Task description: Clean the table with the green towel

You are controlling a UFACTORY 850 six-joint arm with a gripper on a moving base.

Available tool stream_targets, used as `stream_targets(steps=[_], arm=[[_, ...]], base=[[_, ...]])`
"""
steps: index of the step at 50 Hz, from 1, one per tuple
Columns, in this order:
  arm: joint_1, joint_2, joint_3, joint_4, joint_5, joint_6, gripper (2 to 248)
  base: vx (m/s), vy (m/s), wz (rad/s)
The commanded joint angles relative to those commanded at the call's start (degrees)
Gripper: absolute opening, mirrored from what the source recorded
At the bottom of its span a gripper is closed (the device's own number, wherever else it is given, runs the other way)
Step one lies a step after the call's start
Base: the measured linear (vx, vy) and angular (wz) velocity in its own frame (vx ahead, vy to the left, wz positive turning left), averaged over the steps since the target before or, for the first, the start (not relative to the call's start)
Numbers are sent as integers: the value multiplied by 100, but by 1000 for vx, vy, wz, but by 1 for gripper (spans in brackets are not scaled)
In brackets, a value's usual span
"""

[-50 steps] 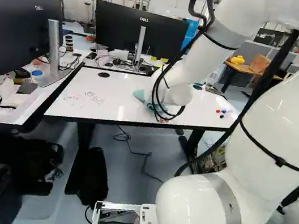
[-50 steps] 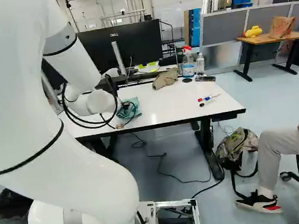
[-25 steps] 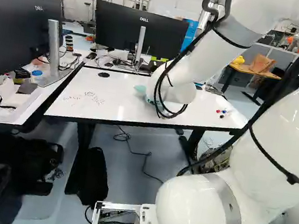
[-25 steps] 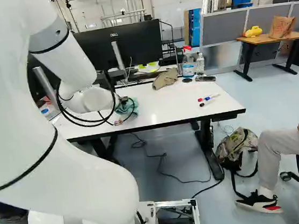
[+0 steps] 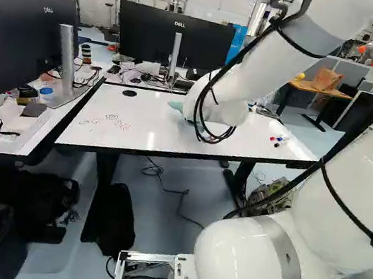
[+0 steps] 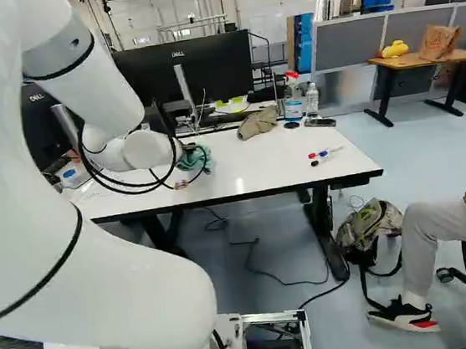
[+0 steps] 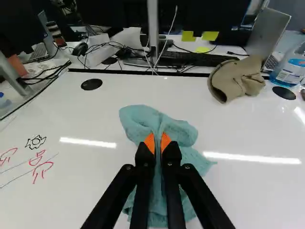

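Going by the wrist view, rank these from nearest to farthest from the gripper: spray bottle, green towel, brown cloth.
1. Green towel: gripped between the fingers.
2. Brown cloth: ahead of the gripper, off to the side away from the drawn marks.
3. Spray bottle: past the brown cloth, farther out on that same side.

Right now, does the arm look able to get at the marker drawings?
Likely yes: the gripper, shut on the towel, is over the same tabletop, and nothing stands between it and the drawings. Full reach, I can't confirm.
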Motion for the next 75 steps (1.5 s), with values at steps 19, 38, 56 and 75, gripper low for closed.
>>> stream_targets(steps=[19, 38, 56, 75], arm=[[347, -194, -265, 0, 0, 0, 35], [717, -352, -416, 0, 0, 0, 35], [1055, -532, -592, 0, 0, 0, 35], [1417, -681, -739, 0, 0, 0, 35]], base=[[0, 0, 0], [0, 0, 0], [0, 0, 0], [0, 0, 0]])
